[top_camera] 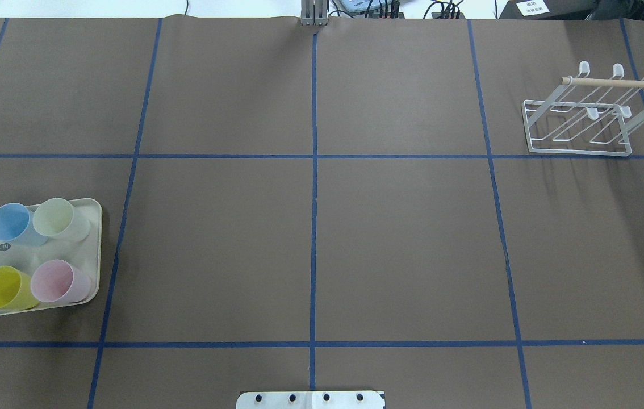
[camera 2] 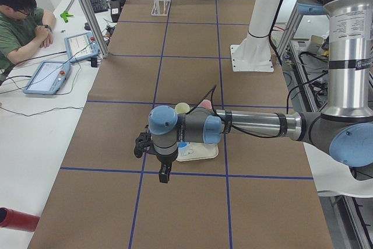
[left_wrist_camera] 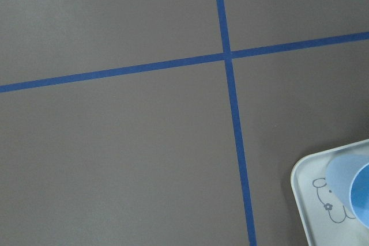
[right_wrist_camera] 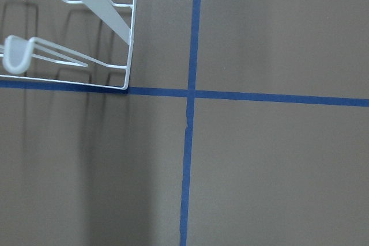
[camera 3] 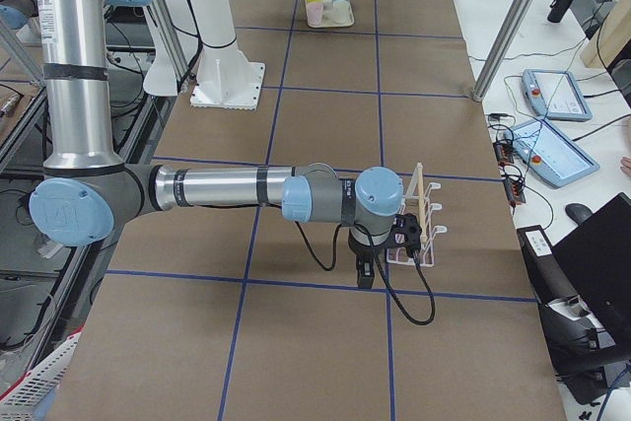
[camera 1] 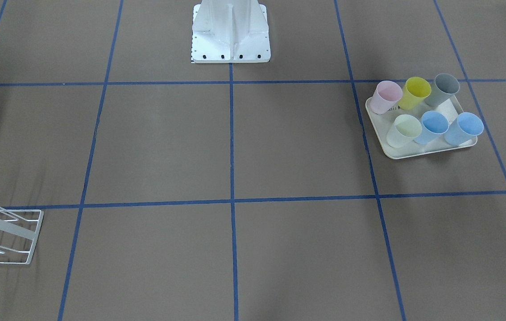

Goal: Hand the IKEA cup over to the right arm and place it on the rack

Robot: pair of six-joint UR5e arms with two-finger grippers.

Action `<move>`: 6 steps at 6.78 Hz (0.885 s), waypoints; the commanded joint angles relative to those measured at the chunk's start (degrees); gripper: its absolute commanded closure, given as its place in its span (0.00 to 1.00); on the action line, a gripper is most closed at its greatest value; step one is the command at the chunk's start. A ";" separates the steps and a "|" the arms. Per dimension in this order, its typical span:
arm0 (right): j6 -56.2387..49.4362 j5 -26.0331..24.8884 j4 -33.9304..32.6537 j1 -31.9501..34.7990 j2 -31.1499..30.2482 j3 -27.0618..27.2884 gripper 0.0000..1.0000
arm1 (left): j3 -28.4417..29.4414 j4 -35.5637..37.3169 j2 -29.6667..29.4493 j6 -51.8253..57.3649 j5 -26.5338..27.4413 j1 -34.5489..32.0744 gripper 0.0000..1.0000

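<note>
6 cups [camera 1: 434, 125] sit on the tray [camera 1: 396, 155], the rack [top_camera: 623, 83] well apart across the tabletop [camera 1: 297, 142], and I can't tell if the left tool [camera 2: 164, 179] or right tool [camera 3: 363, 281] is clenched.

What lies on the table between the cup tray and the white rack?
Overhead view: the stretch between tray and rack is bare brown cover crossed by blue tape lines.

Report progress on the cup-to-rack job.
Done: nothing; the white wire rack with wooden dowel holds no cup. In hand: no cup; the silver-grey left arm hangs by the cream tray. Left: all six pastel plastic cups stand there; pickup, handover and placing remain.
</note>
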 commanded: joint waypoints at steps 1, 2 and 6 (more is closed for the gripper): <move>-0.08 0.06 0.00 0.03 -0.02 0.11 0.00 | -0.67 -0.33 -0.34 0.17 0.18 0.04 0.00; -0.17 0.14 0.00 0.03 -0.02 0.11 0.00 | -2.07 -0.42 -1.56 0.26 2.71 0.13 0.00; -0.08 0.24 0.00 -0.58 1.82 5.80 0.00 | -3.15 -0.51 -1.83 -14.56 -6.51 2.14 0.00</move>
